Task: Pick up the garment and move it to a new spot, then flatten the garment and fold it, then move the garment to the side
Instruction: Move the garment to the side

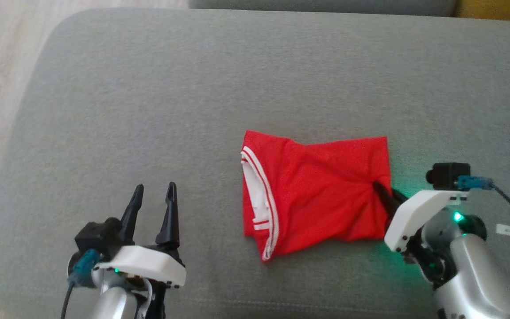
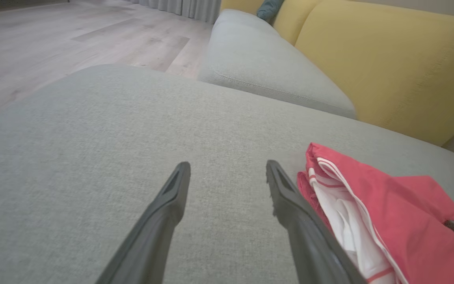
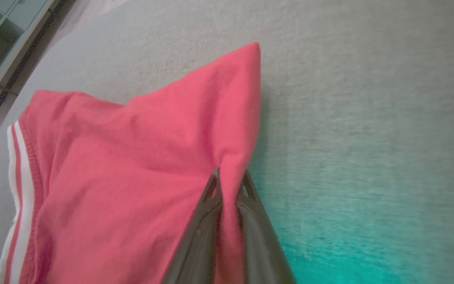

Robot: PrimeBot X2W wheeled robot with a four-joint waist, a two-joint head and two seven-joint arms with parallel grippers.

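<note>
The red garment (image 1: 312,195), trimmed with white stripes, lies folded on the grey sofa cushion (image 1: 171,97), right of centre and toward the near edge. The right gripper (image 1: 384,188) pinches a fold of cloth at its right edge. The left gripper (image 1: 154,189) is spread and holds nothing, apart from the garment, which is on its right.

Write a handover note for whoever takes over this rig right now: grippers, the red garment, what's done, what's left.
Left gripper: open, empty, left of the garment.
Right gripper: shut on the garment's right edge.
Garment: lies folded, somewhat wrinkled, on the grey cushion.
Done: folding, apparently.
Left: move it to the side, then release.
</note>
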